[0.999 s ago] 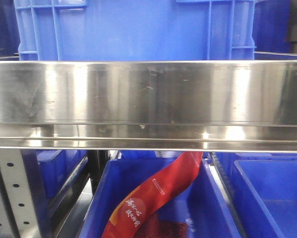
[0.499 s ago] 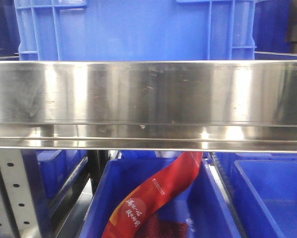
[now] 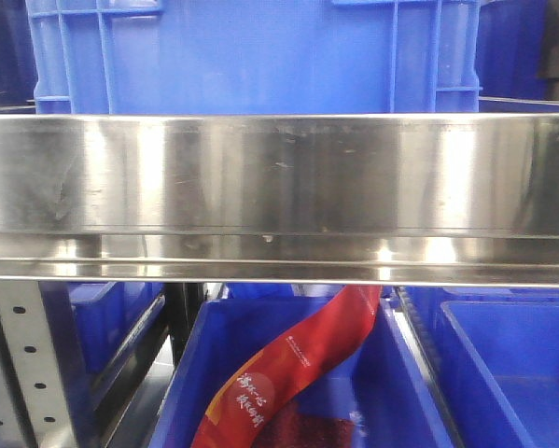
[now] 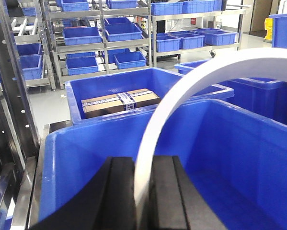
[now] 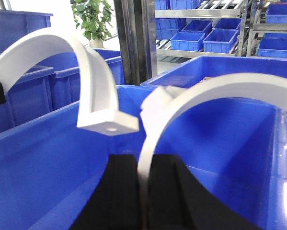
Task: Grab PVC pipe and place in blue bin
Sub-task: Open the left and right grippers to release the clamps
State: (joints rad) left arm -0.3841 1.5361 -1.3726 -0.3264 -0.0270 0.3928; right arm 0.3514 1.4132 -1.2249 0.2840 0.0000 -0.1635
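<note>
Left gripper [image 4: 143, 165] pinches a white pipe [image 4: 181, 86] between its black fingers [image 4: 119, 191]; right gripper [image 5: 144, 163] clamps a second pipe [image 5: 220, 91] likewise, both curving in an arc.

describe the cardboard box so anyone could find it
Start at the big blue bin under the left gripper, which clamps a white PVC pipe. The next blue bin behind it holds the cardboard box: the only brown thing there, banded with tape.

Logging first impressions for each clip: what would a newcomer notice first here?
Curved white plastic dominates: the left PVC piece is clamped in the left pincer and the right PVC piece in the right pincer, both above the blue bin. In the front view a shiny steel shelf rail spans the frame, with a red printed strip in a lower bin.
</note>
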